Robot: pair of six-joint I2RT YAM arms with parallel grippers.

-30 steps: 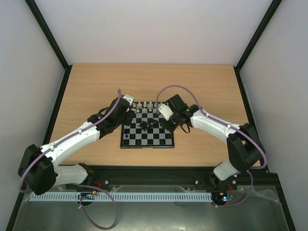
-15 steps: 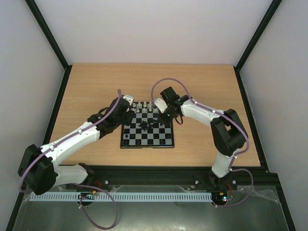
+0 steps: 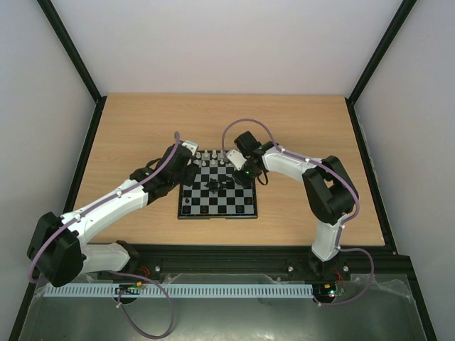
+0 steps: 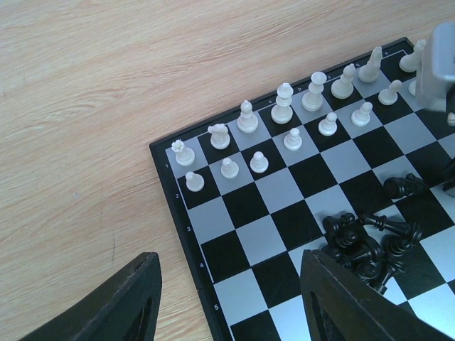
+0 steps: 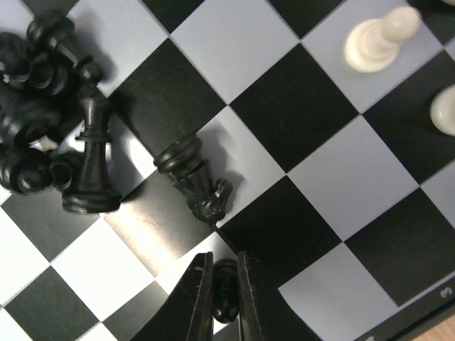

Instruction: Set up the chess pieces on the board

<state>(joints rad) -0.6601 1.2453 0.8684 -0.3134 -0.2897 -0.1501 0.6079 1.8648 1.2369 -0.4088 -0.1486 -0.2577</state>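
The board [image 3: 217, 202] lies on the worktop [image 3: 298, 135], a heap of toppled black chess pieces [image 4: 366, 245] near its middle. Beside the heap the right end effector [image 5: 225, 264] is clenched on a small black piece [image 5: 226, 304], and the left end effector [image 4: 229, 284] hangs released over the board's left edge. White chess pieces [image 4: 284, 106] stand in two rows along the far edge.

- Left arm [image 3: 106, 206], right arm [image 3: 288, 162]: white link shells, black joint housings.
- Mauve cable [image 3: 245, 120] routed externally along each arm.
- End effector fingers [image 4: 128, 305]: black.
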